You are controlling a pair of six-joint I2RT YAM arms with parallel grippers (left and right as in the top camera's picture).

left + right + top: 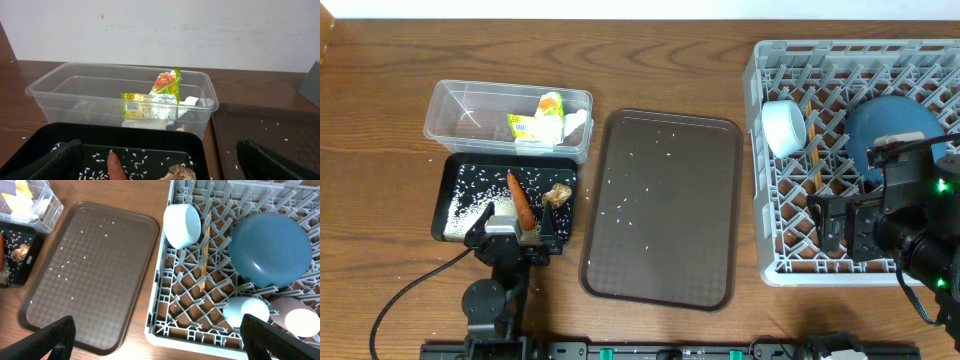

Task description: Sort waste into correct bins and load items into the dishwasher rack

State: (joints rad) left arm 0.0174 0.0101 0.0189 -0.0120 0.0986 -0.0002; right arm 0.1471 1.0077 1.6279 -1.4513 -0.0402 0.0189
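Judging by looks, the white rice grains (470,190) are tiny, light and hard, too small to pinch singly and better swept or tipped. Most lie in the shallow black rectangular tray (455,165) beside the tapered orange carrot (521,200), with a few strewn over the textured dark brown serving tray (660,250). Both the left gripper (513,232), over that black tray, and the right gripper (160,347), above the pegged grey plastic dishwasher rack (758,200), gape wide and empty.

black left arm (488,300), green-lit black right arm (905,235).
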